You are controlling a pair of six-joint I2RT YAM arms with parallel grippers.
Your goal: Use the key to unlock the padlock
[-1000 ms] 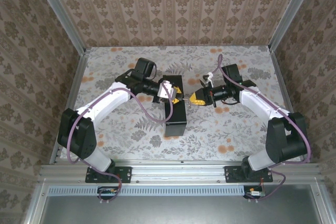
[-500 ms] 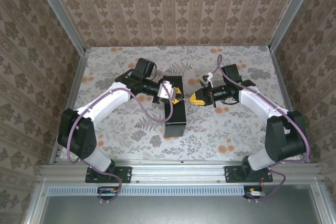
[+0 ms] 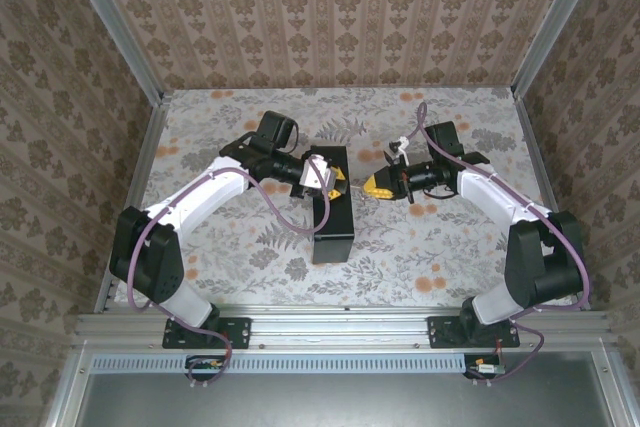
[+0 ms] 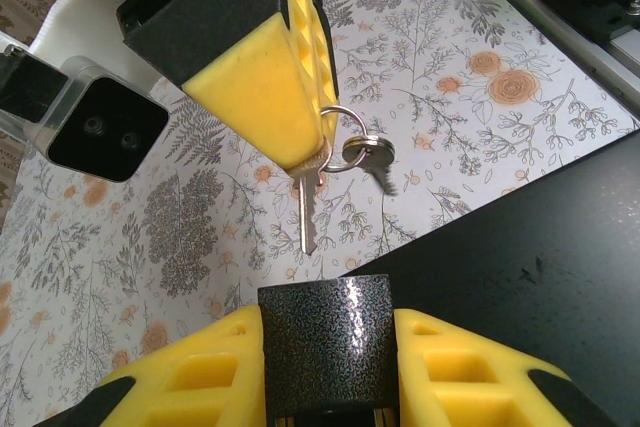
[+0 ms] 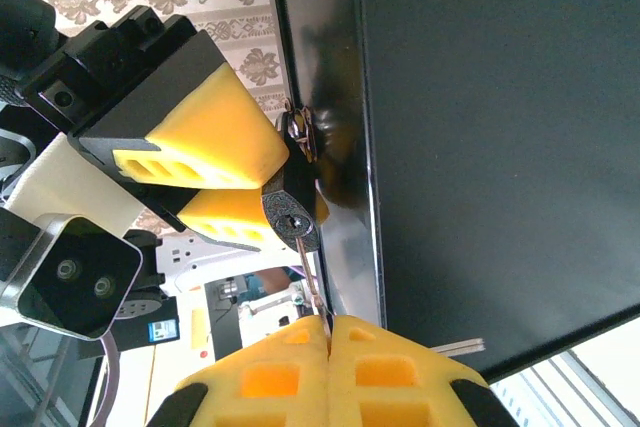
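Floral-printed tabletop (image 3: 430,247) is spanned by both arms, bent inward toward each other. The left gripper (image 3: 325,177) is clamped on the small dark speckled metal padlock (image 4: 325,342) at the middle of the black rectangular box (image 3: 335,222) (contents hidden). The right gripper (image 3: 375,187) is pinched together on the silver key (image 4: 307,209), aimed at the keyhole.

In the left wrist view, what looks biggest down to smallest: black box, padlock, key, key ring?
1. black box
2. padlock, though it sits nearest the camera, which enlarges it
3. key
4. key ring, not far behind the key
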